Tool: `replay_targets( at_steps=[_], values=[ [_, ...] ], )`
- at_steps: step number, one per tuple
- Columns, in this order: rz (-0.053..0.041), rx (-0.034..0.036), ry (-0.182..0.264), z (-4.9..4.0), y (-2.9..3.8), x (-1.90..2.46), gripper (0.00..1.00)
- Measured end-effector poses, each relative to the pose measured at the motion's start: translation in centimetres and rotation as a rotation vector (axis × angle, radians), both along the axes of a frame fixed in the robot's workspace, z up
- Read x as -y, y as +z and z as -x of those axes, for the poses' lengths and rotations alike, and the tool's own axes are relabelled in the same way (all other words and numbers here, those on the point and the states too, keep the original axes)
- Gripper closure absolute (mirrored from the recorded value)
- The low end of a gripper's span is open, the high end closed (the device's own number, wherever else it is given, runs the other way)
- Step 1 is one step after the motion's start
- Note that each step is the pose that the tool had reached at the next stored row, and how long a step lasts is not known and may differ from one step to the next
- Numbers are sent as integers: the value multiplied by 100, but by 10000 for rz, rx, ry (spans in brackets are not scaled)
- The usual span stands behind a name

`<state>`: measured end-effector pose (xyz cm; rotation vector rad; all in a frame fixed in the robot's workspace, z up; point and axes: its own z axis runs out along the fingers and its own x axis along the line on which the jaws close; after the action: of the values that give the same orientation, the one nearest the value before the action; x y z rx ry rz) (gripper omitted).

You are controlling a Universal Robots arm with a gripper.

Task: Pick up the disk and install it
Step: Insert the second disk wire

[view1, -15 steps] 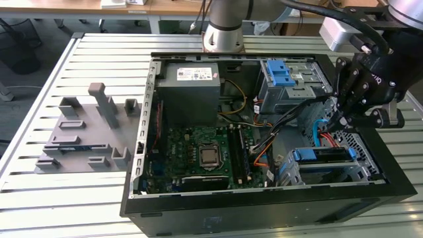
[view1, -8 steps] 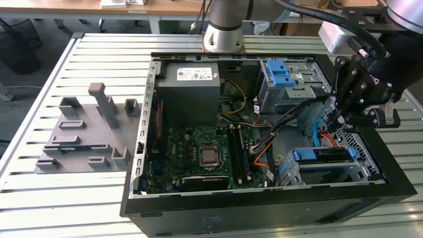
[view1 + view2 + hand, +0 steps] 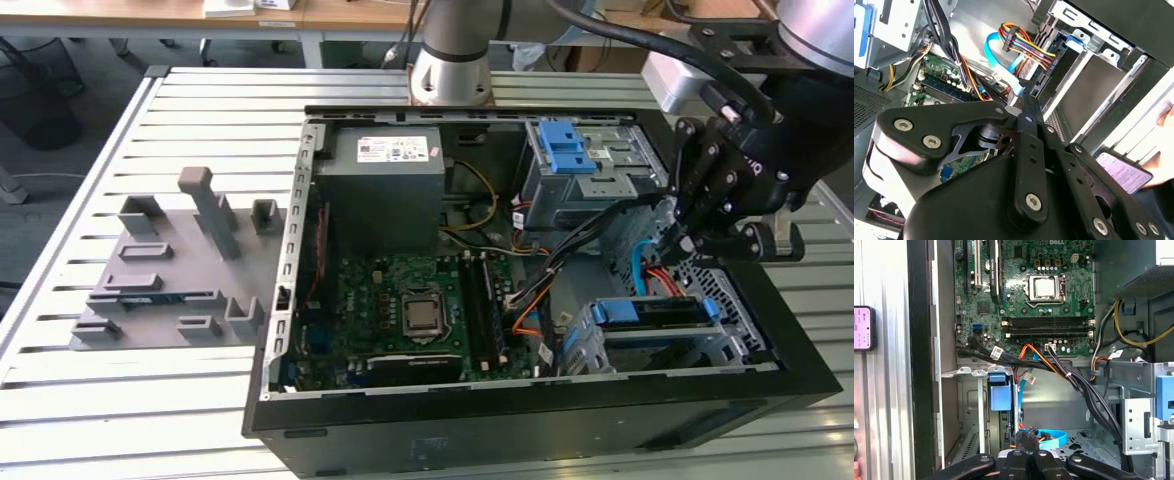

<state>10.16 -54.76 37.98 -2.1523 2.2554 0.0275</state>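
A bench [image 3: 160, 420] of pale ribbed metal slats fills the exterior view under even, bright light. Behind its far edge stand light wooden desks [image 3: 334, 14] on white legs. A strip of grey floor [image 3: 54, 165] runs along the exterior view's left.

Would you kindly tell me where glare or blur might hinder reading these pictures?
In the exterior view, light is even and the disk sits sharp in its bay. In the second wrist view, the claw looms close and soft, with bright washout behind. In the first wrist view, the motherboard is crisp, the metal table pale.
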Motion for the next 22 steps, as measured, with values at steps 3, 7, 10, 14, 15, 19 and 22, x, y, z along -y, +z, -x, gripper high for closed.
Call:
replay_targets(
  at_steps=[3,7,10,14,15,19,22],
  values=[
    [-1,0,0,-2,-9,-3,89],
    [1,0,0,-2,21,-4,89],
    [-2,0,0,-3,37,-4,89],
    [-33,0,0,-6,27,-4,89],
    [-44,0,-1,-6,26,-4,89],
    [-135,0,0,-8,17,-4,89],
    [-234,0,0,-9,12,-4,89]
  ],
)
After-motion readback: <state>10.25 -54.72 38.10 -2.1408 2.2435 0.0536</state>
